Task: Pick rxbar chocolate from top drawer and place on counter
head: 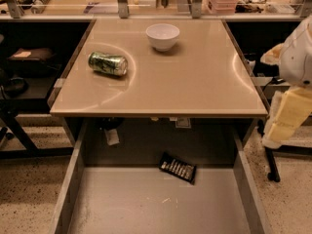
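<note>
Framing cuts off the hand at the right edge, where only pale yellow blocks under a white rounded shell show, so I cannot tell whether it is open or closed. The front of the drawer runs off the bottom, and the clutter on the shelf behind the desk is too blurred to name. To the hand's left, on the desk, a white bowl stands far back, and farther left a dented green can lies on its side. The hand hangs outside the desk's right edge, beside the corner. The chocolate bar lies flat and slightly askew on the drawer floor near the back, below and well to the left of the hand, with the drawer's right wall between them.
</note>
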